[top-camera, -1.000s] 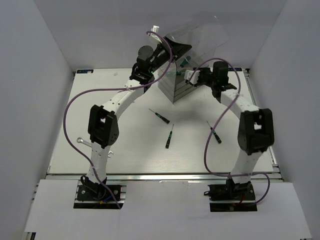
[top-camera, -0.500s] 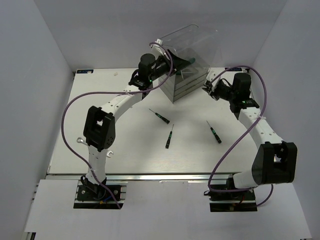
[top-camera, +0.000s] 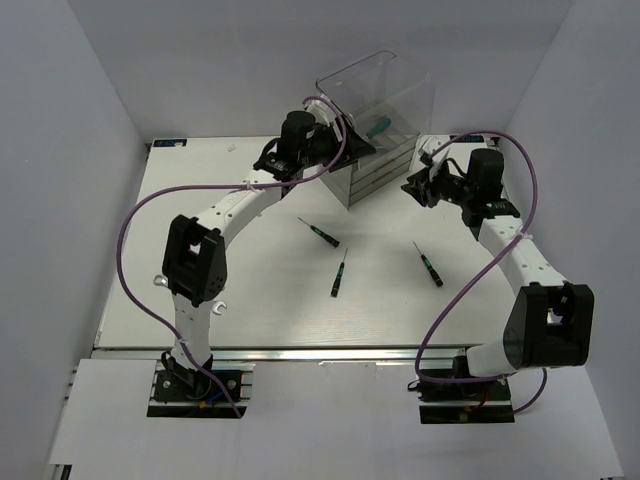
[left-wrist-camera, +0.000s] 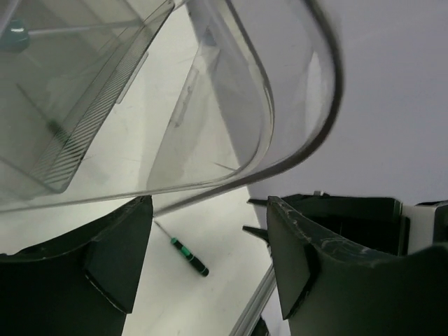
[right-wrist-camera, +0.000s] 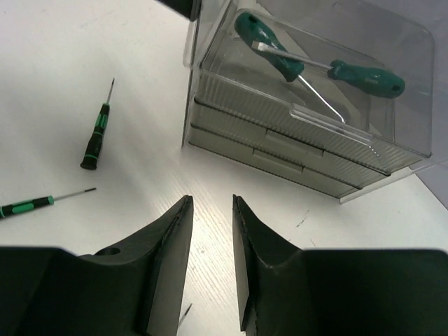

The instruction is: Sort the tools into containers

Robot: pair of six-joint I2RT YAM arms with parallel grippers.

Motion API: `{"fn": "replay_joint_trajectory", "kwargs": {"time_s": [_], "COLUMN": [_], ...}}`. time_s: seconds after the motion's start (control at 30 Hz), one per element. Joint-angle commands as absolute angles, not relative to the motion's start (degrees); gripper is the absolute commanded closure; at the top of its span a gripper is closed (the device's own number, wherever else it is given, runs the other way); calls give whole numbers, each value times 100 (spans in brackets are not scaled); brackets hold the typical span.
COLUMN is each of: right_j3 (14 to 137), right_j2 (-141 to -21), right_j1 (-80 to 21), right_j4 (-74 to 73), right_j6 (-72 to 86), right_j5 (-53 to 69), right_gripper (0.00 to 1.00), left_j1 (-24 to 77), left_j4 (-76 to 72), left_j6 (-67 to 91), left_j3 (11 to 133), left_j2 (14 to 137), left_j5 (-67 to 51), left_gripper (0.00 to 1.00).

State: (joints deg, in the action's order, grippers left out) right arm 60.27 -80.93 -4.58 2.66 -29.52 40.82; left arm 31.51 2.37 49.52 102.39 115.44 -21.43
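While my left gripper [left-wrist-camera: 208, 203] stands spread wide under the drawer unit's [top-camera: 375, 125] curved clear wall, gripping nothing, my right gripper [right-wrist-camera: 211, 201] hangs narrowly parted and empty before the drawer fronts. Two stowed screwdrivers [right-wrist-camera: 280, 59] lie in the top drawer [right-wrist-camera: 318, 112] — three loose screwdrivers [top-camera: 339, 272] sit on the table [top-camera: 260, 300].

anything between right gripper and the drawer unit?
Nothing. Right wrist view shows only bare table between the right gripper and the drawer unit.

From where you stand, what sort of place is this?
Probably a robot test bench: plain white walls box in a white table, a left arm and right arm are bolted at its near edge, and small screwdrivers lie before a clear drawer unit.
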Motion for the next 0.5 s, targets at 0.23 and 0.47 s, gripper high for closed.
{"fn": "replay_joint_trajectory", "kwargs": {"time_s": [0.23, 0.47], "right_j3": [6706, 7057], "right_j2": [-8683, -9491], "right_j1": [-396, -290], "right_j4": [105, 132], "right_j6": [-1548, 428], "right_j5": [3964, 4157], "right_gripper": [55, 46], "left_j1": [3278, 3270], "left_j4": [3208, 2410], "left_j6": [3534, 3191], "left_j3": [10232, 8475], "left_j2": [10504, 9204], "left_j5": [-2005, -1505], "left_gripper": [12, 14]}}
